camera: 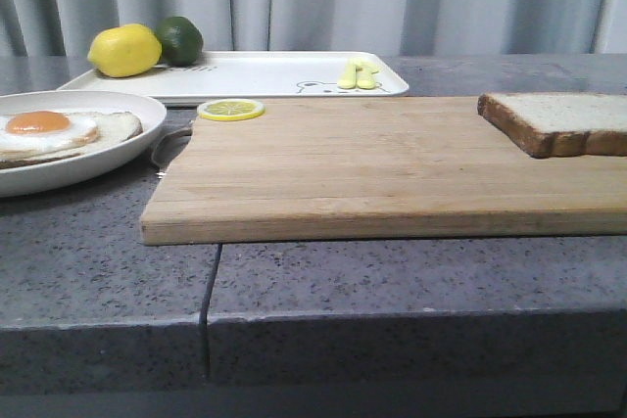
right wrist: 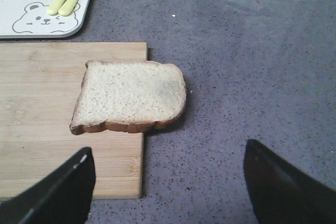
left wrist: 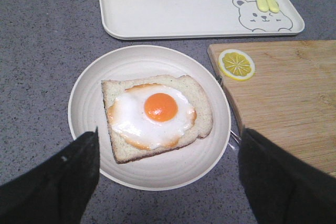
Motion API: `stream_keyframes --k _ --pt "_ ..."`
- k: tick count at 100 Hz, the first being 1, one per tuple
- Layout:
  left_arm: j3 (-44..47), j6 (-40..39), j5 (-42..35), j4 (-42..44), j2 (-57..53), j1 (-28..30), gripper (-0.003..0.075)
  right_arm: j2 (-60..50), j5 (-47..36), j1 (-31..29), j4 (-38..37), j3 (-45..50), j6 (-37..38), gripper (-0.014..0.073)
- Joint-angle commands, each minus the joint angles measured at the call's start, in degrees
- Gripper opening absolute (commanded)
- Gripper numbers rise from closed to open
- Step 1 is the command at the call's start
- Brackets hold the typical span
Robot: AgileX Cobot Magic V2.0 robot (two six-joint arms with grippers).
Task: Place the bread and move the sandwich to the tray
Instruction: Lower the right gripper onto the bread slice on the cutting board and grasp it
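both sets of jaws stand wide open with nothing between them: the left gripper [left wrist: 168, 177] hangs over the plate [left wrist: 84, 106], the right gripper [right wrist: 168, 182] over the far right end of the cutting board [camera: 323, 173].

taking the cutting board as the landmark: the bread [right wrist: 130, 97] lies flat on its right end, one side sticking out past the board's edge over the grey counter [right wrist: 252, 51]. the plate sits just off the board's left end, carrying the egg-topped bottom slice [left wrist: 157, 115], so the sandwich is not yet closed. the tray [camera: 265, 73] lies behind the board's left half, with a lemon [camera: 124, 50] and lime [camera: 179, 39] at its far left corner and small yellow cutlery [camera: 359, 73] at its right.

the bread looks light, soft and spongy, likely to dent under a hard squeeze; the crust seems firmer. the overhanging side is probably the best hold, since one finger can slip under there and pinch across the thickness gently. the fried egg looks glossy and may slide, so the slice should be set down level.
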Motion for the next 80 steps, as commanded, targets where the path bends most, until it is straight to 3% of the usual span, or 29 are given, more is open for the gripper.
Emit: stream_keyframes --k 1,55,80 --pt "-2.0 0.0 -3.8 -0.8 -0.1 -0.3 0.0513 0.6 -3.8 0.2 -0.2 -2.1 0.0 0.0582" --pt "-2.0 0.0 -3.8 -0.8 -0.1 -0.3 0.0513 0.6 -3.9 0.1 -0.2 -2.0 0.0 0.0582" --pt "-2.0 0.0 -3.8 -0.8 -0.1 -0.3 0.0513 2.6 -5.7 -1.2 5.8 -2.0 -3.2 0.0582"
